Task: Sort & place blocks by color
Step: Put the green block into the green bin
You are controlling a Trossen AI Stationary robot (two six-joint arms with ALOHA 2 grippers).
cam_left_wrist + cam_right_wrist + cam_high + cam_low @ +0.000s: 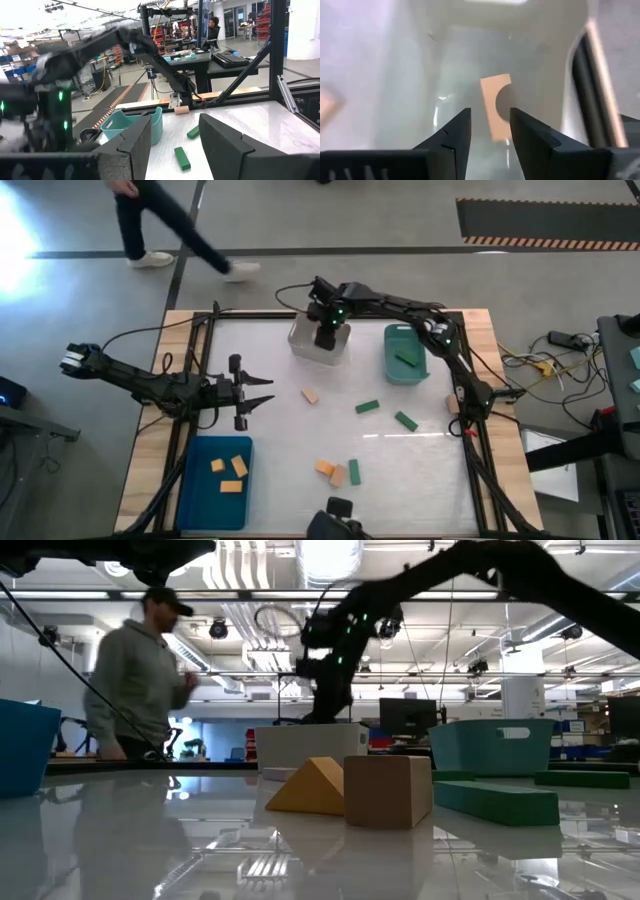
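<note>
My right gripper (327,336) hangs open over the clear bin (318,345) at the table's far middle. In the right wrist view, a pale tan block (496,107) lies flat on the bin's floor beyond my open fingers (490,126), apart from them. My left gripper (256,392) is open and empty at the table's left, above the blue bin (198,490). Loose blocks lie on the table: a tan one (311,395), two green bars (367,407) (405,420), and a near cluster of orange (325,468), tan (338,476) and green (353,472).
The green bin (390,370) at far right holds a green block (406,358). The blue bin holds three orange blocks (231,476). Another tan block (452,403) sits by the right frame rail. A person (140,670) walks beyond the table's far edge.
</note>
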